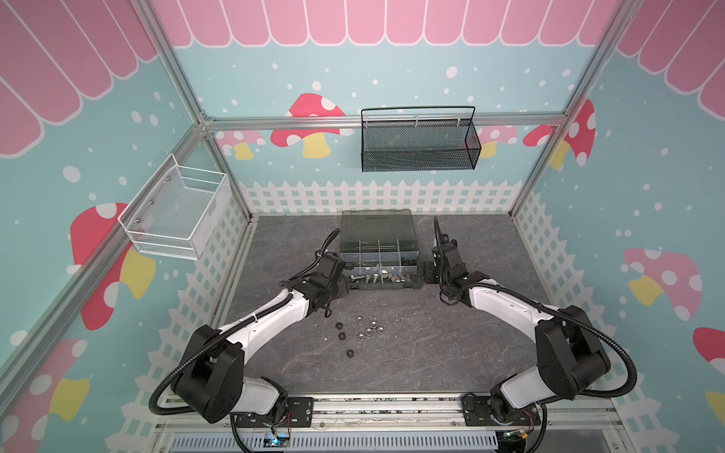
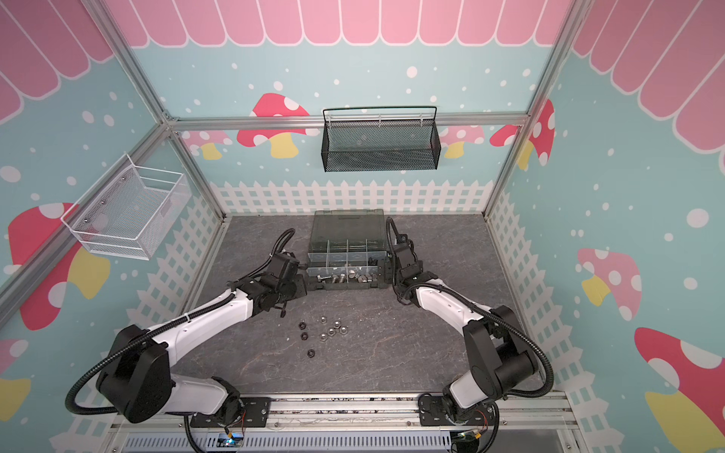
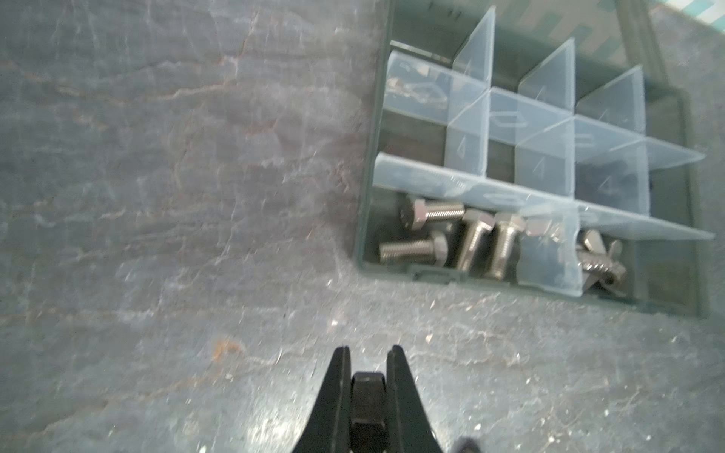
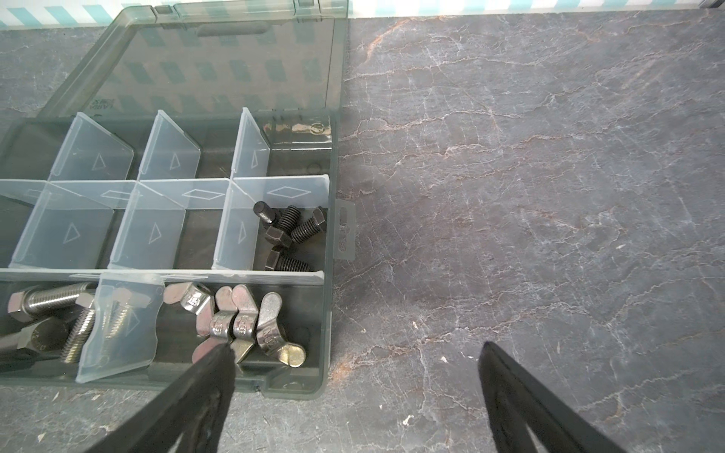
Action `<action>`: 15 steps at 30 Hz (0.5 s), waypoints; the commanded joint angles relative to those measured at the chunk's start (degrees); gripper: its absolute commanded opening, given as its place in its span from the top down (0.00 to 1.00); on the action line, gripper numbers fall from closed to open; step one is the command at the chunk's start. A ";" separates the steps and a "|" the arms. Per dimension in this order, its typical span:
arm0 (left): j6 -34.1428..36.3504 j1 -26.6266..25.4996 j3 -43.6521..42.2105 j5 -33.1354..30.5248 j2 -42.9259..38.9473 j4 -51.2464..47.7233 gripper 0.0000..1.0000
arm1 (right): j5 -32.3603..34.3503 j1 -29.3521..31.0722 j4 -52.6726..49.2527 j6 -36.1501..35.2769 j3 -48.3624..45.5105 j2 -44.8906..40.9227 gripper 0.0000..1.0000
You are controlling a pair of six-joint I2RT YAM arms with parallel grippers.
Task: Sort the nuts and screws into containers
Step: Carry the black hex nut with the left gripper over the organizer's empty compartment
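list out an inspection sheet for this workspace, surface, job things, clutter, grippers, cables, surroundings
surface: dark marbled table top, pale specks in the wrist views.
job's things: organiser case open, lid tilted back; silver screws, wing nuts and black screws each in their own compartment; silver nuts and three black nuts loose on the table.
clutter: nothing seen.
grippers: left gripper shut on a black hex part, beside the case; right gripper open, empty, at the case's other end.
cables: black hoses along both arms, off the nuts.
surroundings: white wire basket, black mesh basket on the walls.
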 commanded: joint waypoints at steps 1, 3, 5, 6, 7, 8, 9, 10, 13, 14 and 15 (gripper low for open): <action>3.43 1.46 4.36 1.04 3.70 3.86 0.98 | 0.10 -0.22 0.27 1.26 -1.26 -1.92 0.02; 4.15 2.35 6.49 2.19 6.36 4.95 0.98 | -0.15 -0.22 0.46 1.48 -1.56 -2.15 0.02; 4.41 3.29 8.60 3.68 9.08 5.96 0.98 | -0.32 -0.22 0.53 1.63 -1.71 -2.30 0.02; 4.54 3.62 9.83 4.31 10.57 6.25 0.98 | -0.43 -0.22 0.53 1.74 -1.77 -2.40 0.02; 4.75 3.94 11.10 4.82 12.02 6.46 0.97 | -0.49 -0.23 0.62 1.76 -1.81 -2.45 0.02; 4.93 4.14 12.12 5.20 13.22 6.70 0.97 | -0.45 -0.22 0.62 1.81 -1.85 -2.51 0.02; 5.15 4.22 13.31 5.42 14.61 7.07 0.98 | -0.51 -0.22 0.62 1.90 -2.06 -2.59 0.02; 5.22 4.28 14.34 5.70 15.78 7.34 0.98 | -0.57 -0.22 0.68 1.92 -2.09 -2.55 0.02; 5.38 4.39 18.00 6.87 20.26 7.46 0.97 | -0.78 -0.22 0.71 1.86 -2.23 -2.61 0.02; 5.35 4.37 19.16 7.15 21.59 7.38 0.98 | -0.88 -0.21 0.71 2.00 -2.24 -2.64 0.02; 5.33 4.43 20.17 7.42 22.77 7.38 0.97 | -0.92 -0.18 0.73 1.96 -2.22 -2.73 0.02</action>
